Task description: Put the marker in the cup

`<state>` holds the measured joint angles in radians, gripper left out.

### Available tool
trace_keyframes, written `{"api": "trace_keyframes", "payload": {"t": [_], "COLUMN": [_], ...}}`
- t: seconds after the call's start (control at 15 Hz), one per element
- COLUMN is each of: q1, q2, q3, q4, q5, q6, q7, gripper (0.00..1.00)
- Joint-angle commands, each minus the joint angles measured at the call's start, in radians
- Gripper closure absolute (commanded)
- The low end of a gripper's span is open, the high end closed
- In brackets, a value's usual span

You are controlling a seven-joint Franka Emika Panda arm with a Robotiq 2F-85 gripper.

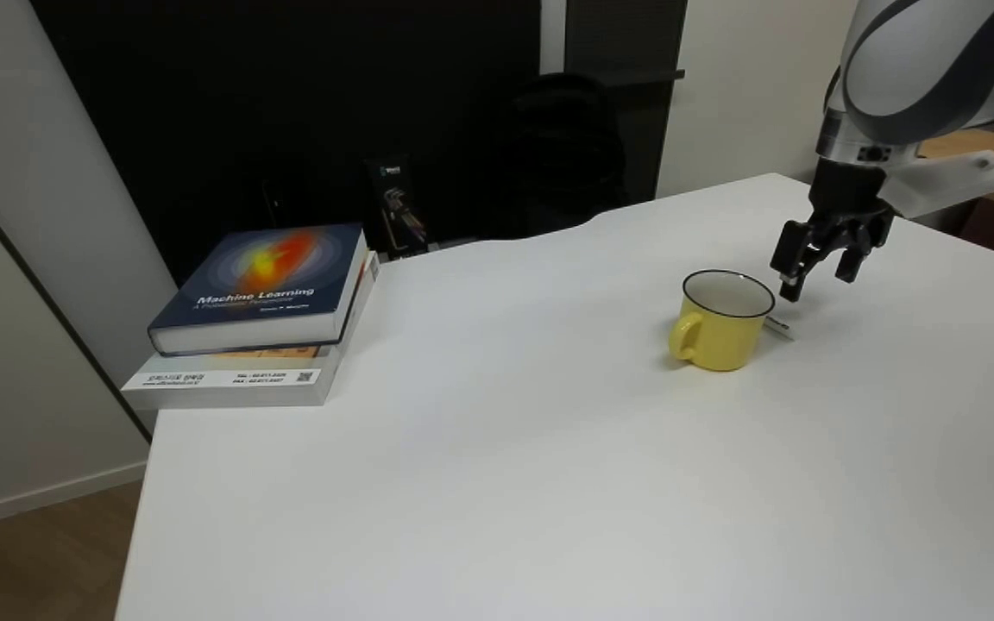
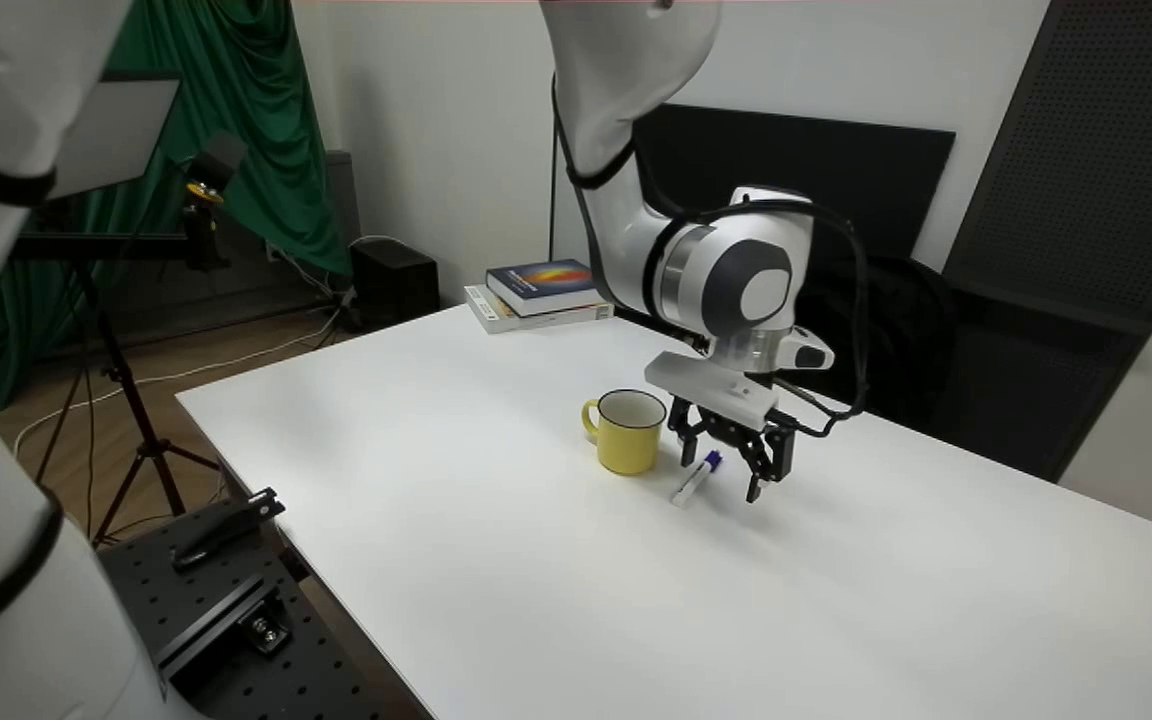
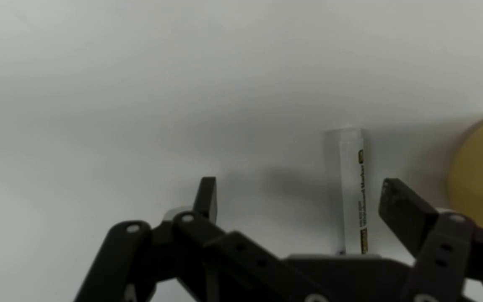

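The marker is white with a blue-purple cap and lies flat on the white table. It shows in an exterior view (image 2: 694,482) and in the wrist view (image 3: 353,191), where its cap end is hidden behind the gripper. In an exterior view the marker (image 1: 779,328) is mostly hidden behind the cup. The yellow cup (image 1: 724,341) stands upright beside the marker; it also shows in an exterior view (image 2: 628,448) and at the right edge of the wrist view (image 3: 482,176). My gripper (image 3: 299,184) is open and empty above the marker, which lies nearer the cup-side finger. The gripper shows in both exterior views (image 1: 818,280) (image 2: 721,478).
The white table (image 1: 462,483) carries a stack of two books (image 1: 260,293) at its far end, also in an exterior view (image 2: 541,290). The cup stands close to one gripper finger. A black perforated plate (image 2: 236,620) adjoins the table by the robot's base.
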<state>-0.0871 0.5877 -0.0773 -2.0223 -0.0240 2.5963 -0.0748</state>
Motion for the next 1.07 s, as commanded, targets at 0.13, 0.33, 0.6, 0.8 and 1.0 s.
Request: {"api": "trace_keyframes", "payload": {"t": [0.13,0.33,0.6,0.8,1.0], "q1": [0.0,0.0,0.0,0.001,0.014], "q2": [0.01,0.012,0.012,0.012,0.022], "q3": [0.006,0.006,0.006,0.006,-0.006], "q4": [-0.002,-0.002,-0.002,-0.002,0.0], "q5": [-0.003,-0.003,-0.003,-0.003,-0.016], "q6": [0.014,0.016,0.017,0.017,0.029], "q7": [0.009,0.011,0.012,0.012,0.028], "gripper": [0.0,0.0,0.0,0.0,0.0]}}
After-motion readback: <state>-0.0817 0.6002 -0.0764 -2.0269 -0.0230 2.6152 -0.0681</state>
